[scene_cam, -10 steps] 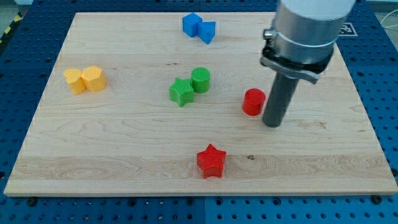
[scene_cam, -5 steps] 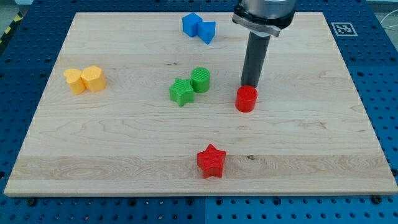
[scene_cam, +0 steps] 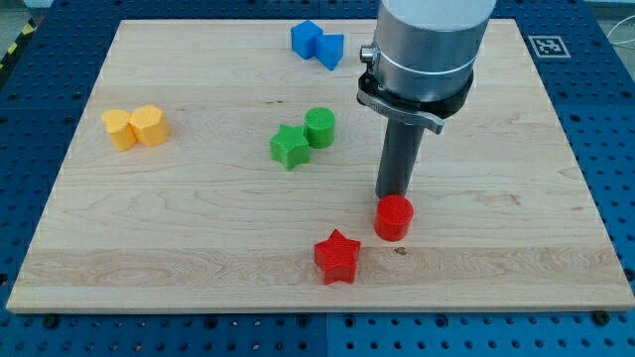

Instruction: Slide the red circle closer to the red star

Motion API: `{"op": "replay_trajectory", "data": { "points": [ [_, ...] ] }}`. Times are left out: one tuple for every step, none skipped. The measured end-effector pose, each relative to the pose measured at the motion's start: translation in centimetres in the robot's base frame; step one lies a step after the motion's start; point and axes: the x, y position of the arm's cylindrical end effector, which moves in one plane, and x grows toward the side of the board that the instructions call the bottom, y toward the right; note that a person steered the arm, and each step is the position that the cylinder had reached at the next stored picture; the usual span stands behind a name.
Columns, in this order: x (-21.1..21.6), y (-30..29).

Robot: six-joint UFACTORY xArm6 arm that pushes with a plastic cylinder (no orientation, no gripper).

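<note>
The red circle [scene_cam: 394, 217] lies on the wooden board [scene_cam: 516, 238], low and a little right of the middle. The red star [scene_cam: 336, 257] lies just down-left of it, a small gap apart. My tip [scene_cam: 395, 195] stands right behind the red circle, at its upper edge, and seems to touch it. The dark rod rises from there to the grey arm body at the view's top.
A green star [scene_cam: 289, 146] and a green circle [scene_cam: 320, 127] touch near the board's middle. Two blue blocks [scene_cam: 317, 43] sit at the top. Two yellow blocks [scene_cam: 136, 127] sit at the left. A printed marker [scene_cam: 547, 46] is at the top right corner.
My tip went from the red circle's right to behind it, then moved down the view. The red circle slid down, much closer to the red star. Other blocks stayed put.
</note>
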Motion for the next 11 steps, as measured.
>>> {"op": "replay_trajectory", "data": {
  "points": [
    [-2.3,0.8],
    [-2.5,2.3],
    [-2.0,3.5],
    [-0.1,4.0],
    [1.0,3.9],
    [4.7,2.4],
    [4.7,2.3],
    [5.0,1.0],
    [5.0,1.0],
    [6.6,-0.3],
    [8.0,-1.1]
  ]
}}
